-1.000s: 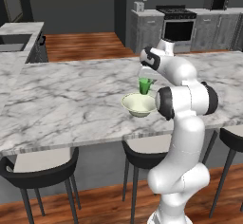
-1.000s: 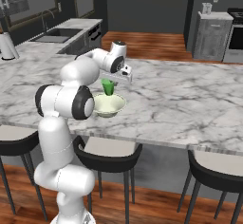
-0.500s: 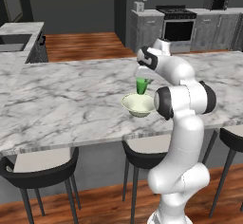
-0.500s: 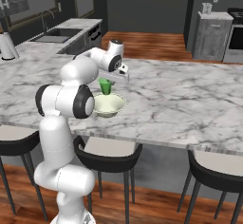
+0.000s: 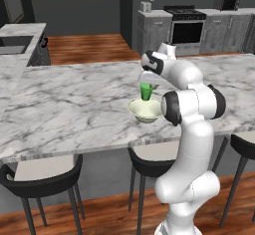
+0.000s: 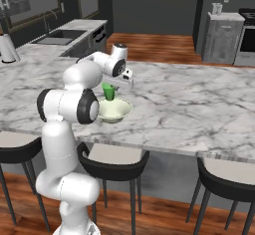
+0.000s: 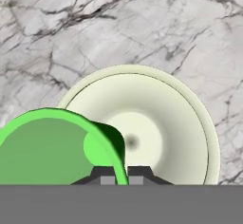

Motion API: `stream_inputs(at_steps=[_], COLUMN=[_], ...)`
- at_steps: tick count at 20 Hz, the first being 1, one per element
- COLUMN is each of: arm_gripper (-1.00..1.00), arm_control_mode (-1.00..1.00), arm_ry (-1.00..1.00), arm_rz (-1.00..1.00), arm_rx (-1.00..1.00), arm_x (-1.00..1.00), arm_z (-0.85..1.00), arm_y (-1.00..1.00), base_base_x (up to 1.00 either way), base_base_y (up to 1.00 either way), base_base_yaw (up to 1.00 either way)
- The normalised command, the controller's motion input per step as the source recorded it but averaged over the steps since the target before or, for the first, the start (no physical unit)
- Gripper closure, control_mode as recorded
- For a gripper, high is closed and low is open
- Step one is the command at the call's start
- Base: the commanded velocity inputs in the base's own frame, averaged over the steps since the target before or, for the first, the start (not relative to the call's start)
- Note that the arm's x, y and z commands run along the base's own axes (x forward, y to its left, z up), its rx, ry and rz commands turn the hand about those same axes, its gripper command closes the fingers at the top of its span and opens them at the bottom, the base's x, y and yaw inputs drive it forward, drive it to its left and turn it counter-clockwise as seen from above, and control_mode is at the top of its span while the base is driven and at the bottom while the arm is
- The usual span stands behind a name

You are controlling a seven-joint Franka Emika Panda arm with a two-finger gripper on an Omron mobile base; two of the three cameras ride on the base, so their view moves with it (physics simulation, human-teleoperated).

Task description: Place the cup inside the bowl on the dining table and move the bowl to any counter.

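Cup (image 5: 146, 91), bright green, pinched by its rim in tool (image 7: 120, 173), hanging just above bowl (image 5: 145, 110). Bowl pale cream, resting on marble counter (image 5: 74, 104) near its front edge, interior bare. Dark stools (image 5: 42, 179) lined up below the edge. Sink (image 6: 63, 37) and stove (image 5: 187, 27) well apart, behind.

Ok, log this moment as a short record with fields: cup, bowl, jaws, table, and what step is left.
cup: green cup held upright by its rim, over the bowl
bowl: cream bowl on the dining table, near its front edge; inside bare in the hand view
jaws: gripper shut on the cup's rim
cup in bowl: not yet released; whether it touches the bowl cannot be told
step left: release the cup, then carry the bowl to a counter
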Motion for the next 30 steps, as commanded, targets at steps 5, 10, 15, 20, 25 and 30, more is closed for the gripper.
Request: stream_inputs(at_steps=[5, 10, 15, 20, 25, 30], arm_gripper=[1.00, 1.00, 1.00, 1.00, 1.00, 1.00], arm_control_mode=[-1.00, -1.00, -1.00, -1.00, -1.00, -1.00], arm_ry=[0.00, 0.00, 0.00, 0.00, 0.00, 0.00], arm_rz=[0.00, 0.00, 0.00, 0.00, 0.00, 0.00], arm_rx=[0.00, 0.00, 0.00, 0.00, -0.02, -0.02], arm_x=[0.00, 0.00, 0.03, 0.15, 0.21, 0.17], arm_z=[-0.15, -0.17, -0.13, -0.16, -0.14, -0.15], arm_y=[0.01, 0.00, 0.00, 0.00, 0.00, 0.00], base_base_x=[0.00, 0.00, 0.00, 0.00, 0.00, 0.00], base_base_y=[0.00, 0.00, 0.00, 0.00, 0.00, 0.00], base_base_yaw=[0.00, 0.00, 0.00, 0.00, 0.00, 0.00])
